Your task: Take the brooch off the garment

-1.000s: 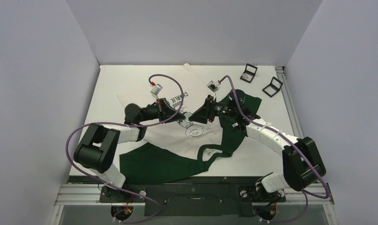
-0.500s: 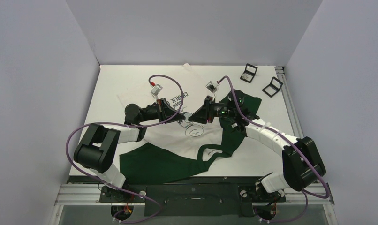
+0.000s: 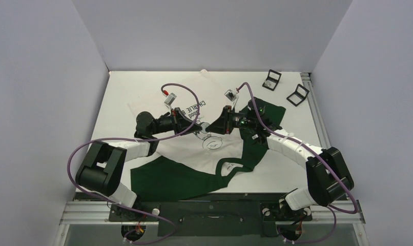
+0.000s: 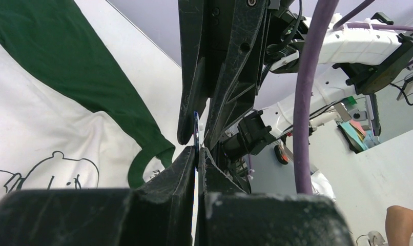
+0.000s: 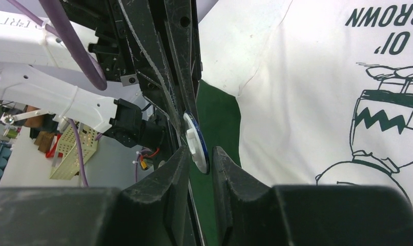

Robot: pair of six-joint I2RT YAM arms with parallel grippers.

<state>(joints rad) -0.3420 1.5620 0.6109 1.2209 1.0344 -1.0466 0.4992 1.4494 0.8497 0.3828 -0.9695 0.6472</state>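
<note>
The garment [image 3: 191,154], a white T-shirt with dark green sleeves, lies spread on the table; it also shows in the left wrist view [image 4: 40,128] and the right wrist view [image 5: 307,102]. The brooch [image 5: 197,146] is a small round disc with a white back and blue rim, held in the air above the shirt. My left gripper [image 3: 198,125] is shut on its edge; the brooch [image 4: 195,128] shows edge-on there. My right gripper [image 3: 213,126] faces the left one tip to tip. Its jaws stand close on either side of the disc, with a thin gap showing.
Two small black open boxes [image 3: 271,79] [image 3: 297,94] lie at the back right of the white table [image 3: 122,97]. Grey walls close in the left, back and right sides. Purple cables loop above both wrists.
Both grippers stay together over the shirt's print and have hardly moved. The left arm's elbow has swung a little to the left.
</note>
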